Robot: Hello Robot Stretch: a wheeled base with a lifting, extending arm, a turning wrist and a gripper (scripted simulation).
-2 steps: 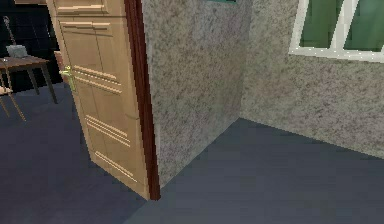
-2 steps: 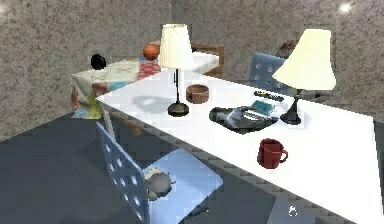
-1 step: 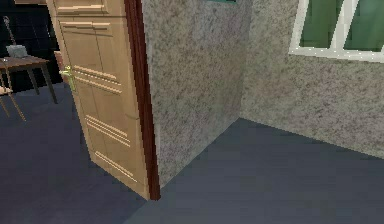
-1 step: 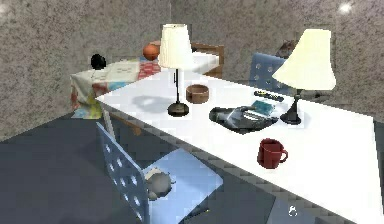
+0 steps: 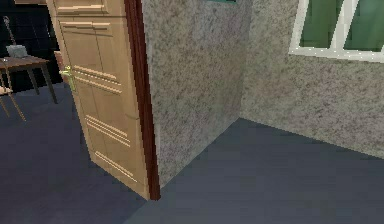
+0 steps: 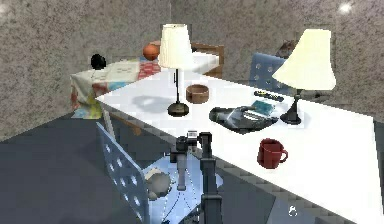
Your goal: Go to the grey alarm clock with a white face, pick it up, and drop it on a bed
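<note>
arm side view: arm rises from the bottom edge, with the hand at its far end, above the seat of a blue chair. fingers apart or together: cannot tell. a small grey round blob with a paler face sits just left of the fingers, over the chair seat. shape and colour fit the alarm clock, but it's too small to confirm. the chair is right behind it, so i cannot tell whether the hand holds anything.

beyond the chair is a long white worktop. it carries two cream-shade lamps, a brown bowl, a dark bundle and a red mug near the front edge. a second blue chair stands on the far side.

the bed, with a patterned cover, is at the back left, well apart from the hand. a black round thing and an orange ball are on or by it.

forward view: an open wooden door is on the left and a speckled wall is dead ahead. a window is at top right, above a dark floor. past the door stands a small dark worktop.
</note>
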